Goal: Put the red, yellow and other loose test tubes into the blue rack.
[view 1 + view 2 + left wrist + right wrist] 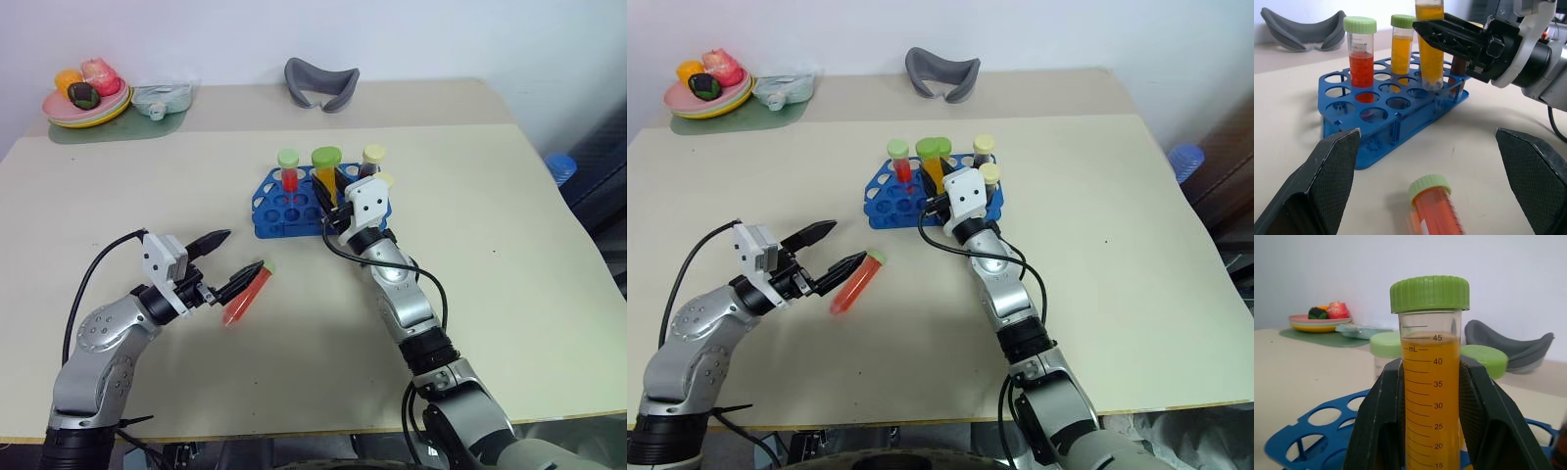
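Note:
The blue rack stands mid-table. In it are a red tube with a green cap, a yellow tube and a dark tube with a pale cap. My right gripper is shut on a larger yellow tube with a green cap, upright, its lower end still above the rack. A loose red tube lies on the table in front of the rack. My left gripper is open, its fingers well above the level of this tube's green cap.
At the far left corner a plate of toy fruit sits on a green mat beside a small clear bag. A grey curved object lies at the back. The table's right edge is near a blue object.

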You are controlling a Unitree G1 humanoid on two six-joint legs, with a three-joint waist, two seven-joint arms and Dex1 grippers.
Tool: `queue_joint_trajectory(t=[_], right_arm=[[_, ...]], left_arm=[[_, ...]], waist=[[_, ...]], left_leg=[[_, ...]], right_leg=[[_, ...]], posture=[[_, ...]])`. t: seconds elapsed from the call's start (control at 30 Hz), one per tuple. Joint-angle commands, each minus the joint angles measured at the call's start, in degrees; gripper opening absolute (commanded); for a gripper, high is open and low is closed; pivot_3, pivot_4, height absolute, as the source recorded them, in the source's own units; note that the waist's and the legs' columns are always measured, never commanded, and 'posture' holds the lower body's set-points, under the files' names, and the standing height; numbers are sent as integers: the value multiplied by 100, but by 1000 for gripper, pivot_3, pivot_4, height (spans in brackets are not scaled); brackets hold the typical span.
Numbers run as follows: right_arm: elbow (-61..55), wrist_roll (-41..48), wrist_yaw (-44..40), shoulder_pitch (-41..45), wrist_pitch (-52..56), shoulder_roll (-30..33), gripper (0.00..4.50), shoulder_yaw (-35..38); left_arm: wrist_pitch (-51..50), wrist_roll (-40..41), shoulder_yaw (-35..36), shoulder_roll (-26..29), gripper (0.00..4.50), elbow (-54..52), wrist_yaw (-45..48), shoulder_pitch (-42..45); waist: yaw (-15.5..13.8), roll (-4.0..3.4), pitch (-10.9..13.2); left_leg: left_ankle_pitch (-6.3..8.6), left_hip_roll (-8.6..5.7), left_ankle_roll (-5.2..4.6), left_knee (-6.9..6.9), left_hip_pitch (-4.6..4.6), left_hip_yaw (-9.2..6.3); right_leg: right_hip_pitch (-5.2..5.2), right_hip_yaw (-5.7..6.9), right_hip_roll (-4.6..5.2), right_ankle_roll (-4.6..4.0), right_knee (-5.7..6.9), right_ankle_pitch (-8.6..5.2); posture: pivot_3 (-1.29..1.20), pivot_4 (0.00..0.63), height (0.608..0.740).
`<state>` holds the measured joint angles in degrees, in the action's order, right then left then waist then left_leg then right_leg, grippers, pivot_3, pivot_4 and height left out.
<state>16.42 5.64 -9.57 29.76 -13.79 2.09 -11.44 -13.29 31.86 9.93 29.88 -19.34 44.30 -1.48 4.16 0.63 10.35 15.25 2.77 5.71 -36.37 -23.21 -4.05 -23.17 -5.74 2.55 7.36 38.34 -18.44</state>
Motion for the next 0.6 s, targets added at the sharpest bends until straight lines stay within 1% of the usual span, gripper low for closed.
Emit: queue_joint_trajectory(t=[0.03, 0.23, 0.6], right_arm=[[186, -91, -13, 98, -267, -129, 1072, 152], [361, -128, -45, 27, -497, -173, 1072, 306], [361, -170, -156, -157, -653, -318, 1072, 322]], left_arm=[[40, 88, 132, 68, 4500, -167, 58, 31], [22, 156, 162, 85, 4500, -179, 100, 40], [61, 211, 175, 84, 4500, -166, 128, 8]], waist=[[2, 0, 0], [-3, 0, 0], [2, 0, -1]], left_leg=[[0, 0, 0, 0, 2, 0], [-1, 0, 1, 0, 9, 0], [0, 0, 1, 3, 26, 0]], right_leg=[[2, 0, 0, 0, 0, 0], [10, 0, 0, 0, 1, 0], [26, 0, 0, 0, 1, 0]], posture=[[0, 150, 740], [0, 150, 740], [0, 150, 740]])
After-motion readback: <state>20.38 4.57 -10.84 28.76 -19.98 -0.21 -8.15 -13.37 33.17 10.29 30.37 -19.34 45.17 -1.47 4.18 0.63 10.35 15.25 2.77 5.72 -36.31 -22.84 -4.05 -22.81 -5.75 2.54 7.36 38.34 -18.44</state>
